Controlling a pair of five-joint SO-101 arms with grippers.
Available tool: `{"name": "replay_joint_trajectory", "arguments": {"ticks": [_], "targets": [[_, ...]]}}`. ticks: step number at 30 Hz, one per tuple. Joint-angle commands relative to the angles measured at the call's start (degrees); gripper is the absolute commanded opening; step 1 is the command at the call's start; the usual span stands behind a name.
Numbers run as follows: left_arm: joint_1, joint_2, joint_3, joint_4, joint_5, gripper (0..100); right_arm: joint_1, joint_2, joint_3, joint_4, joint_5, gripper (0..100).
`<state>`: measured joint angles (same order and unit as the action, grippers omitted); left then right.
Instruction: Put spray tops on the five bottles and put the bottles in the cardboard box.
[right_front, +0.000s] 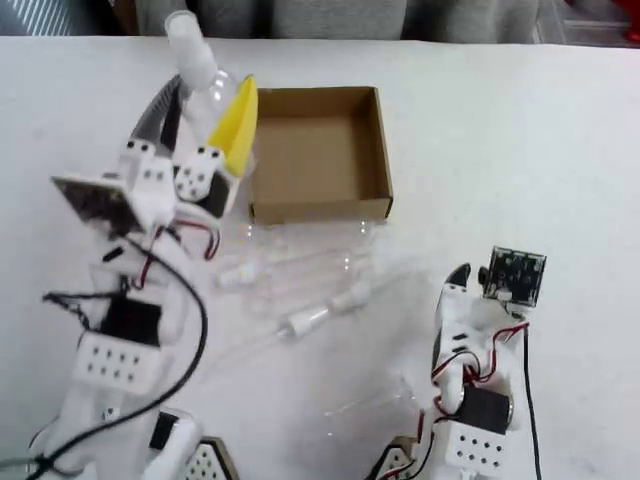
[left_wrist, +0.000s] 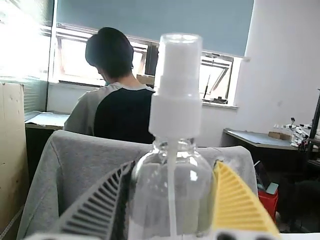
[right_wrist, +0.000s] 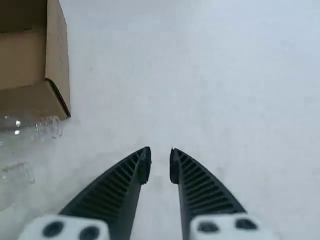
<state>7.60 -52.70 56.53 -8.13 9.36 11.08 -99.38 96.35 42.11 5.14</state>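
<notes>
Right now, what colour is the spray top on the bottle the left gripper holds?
White spray top, above a clear bottle. Left wrist view shows it best.

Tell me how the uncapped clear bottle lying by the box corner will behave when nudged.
The uncapped bottle lies on its side and looks round, so it would probably roll on the smooth table. It looks empty and clear, so likely light and easily skidded. Its glossy wall may slip when gripped.
</notes>
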Motion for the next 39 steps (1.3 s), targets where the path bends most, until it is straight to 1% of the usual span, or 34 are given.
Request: {"name": "replay_joint_trajectory", "arguments": {"ticks": [1,15,18,22,27,31,35,39], "targets": [[-0.8,12.5,-4.8,-12.1,0.4,15,0.7,-2.2,0.7,2.3,0.9,5.0],[-0.9,47.3,-14.2,-38.2,0.6,15,0.7,-2.2,0.7,2.6,1.0,5.2],[-1.5,54.7,-17.7,-42.1,0.6,15,0.7,-2.2,0.7,2.6,1.0,5.2],[-2.9,65.5,-25.8,-44.1,0.6,15,0.7,-2.2,0.7,2.6,1.0,5.2],[-2.7,77.8,-34.9,-46.3,0.4,15,0.7,-2.2,0.7,2.6,1.1,5.2],[-2.4,82.9,-39.1,-46.7,0.4,15,0.7,-2.2,0.7,2.6,1.1,5.2],[-2.4,87.3,-43.2,-46.7,0.3,15,0.7,-2.2,0.7,2.6,5.4,5.0],[-2.5,92.4,-49.2,-46.6,0.3,15,0.7,-2.2,0.7,2.7,6.1,4.9]]}}
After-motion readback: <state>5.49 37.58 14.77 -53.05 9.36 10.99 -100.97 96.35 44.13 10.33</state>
